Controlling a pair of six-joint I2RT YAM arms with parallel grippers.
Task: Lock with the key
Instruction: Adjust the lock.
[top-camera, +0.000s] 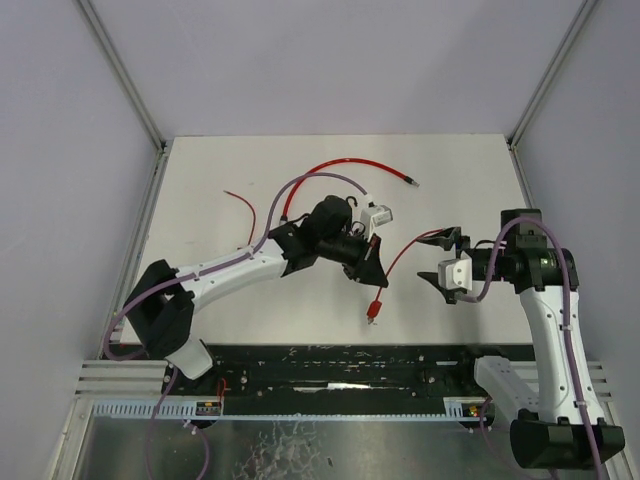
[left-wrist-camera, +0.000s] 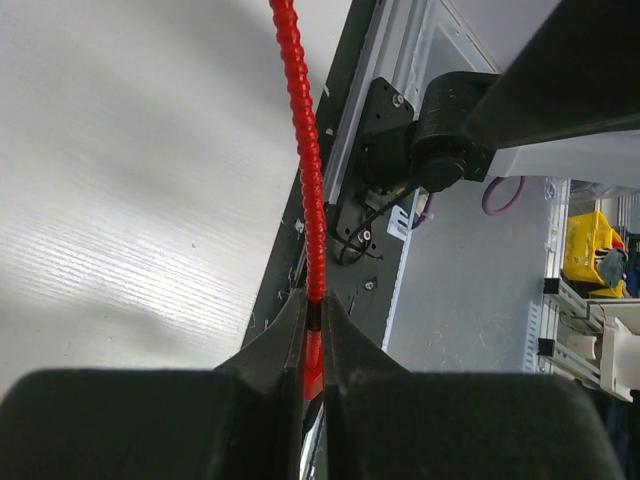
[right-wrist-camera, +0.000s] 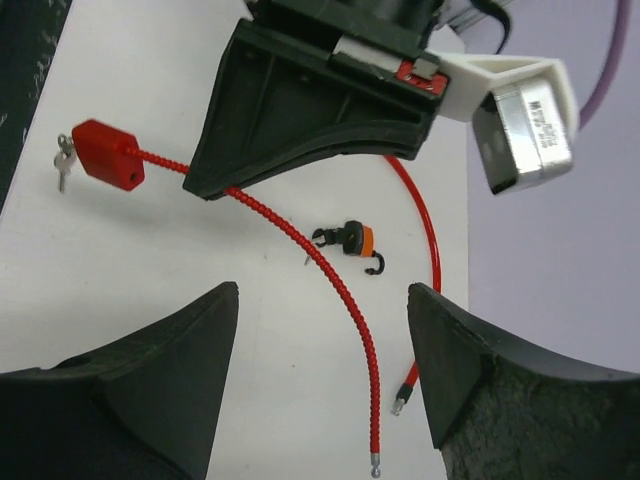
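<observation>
Left gripper (left-wrist-camera: 312, 312) is pinching the red ribbed cable (left-wrist-camera: 300, 120); right gripper (right-wrist-camera: 320, 300), hanging open and empty, is squaring onto the same cable.

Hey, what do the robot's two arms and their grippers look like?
The left arm and right arm have white links, black joints and black bases. A purple cable loops along each. The left gripper and right gripper are black with broad, tapering fingers. Each wrist carries a white camera block.
</observation>
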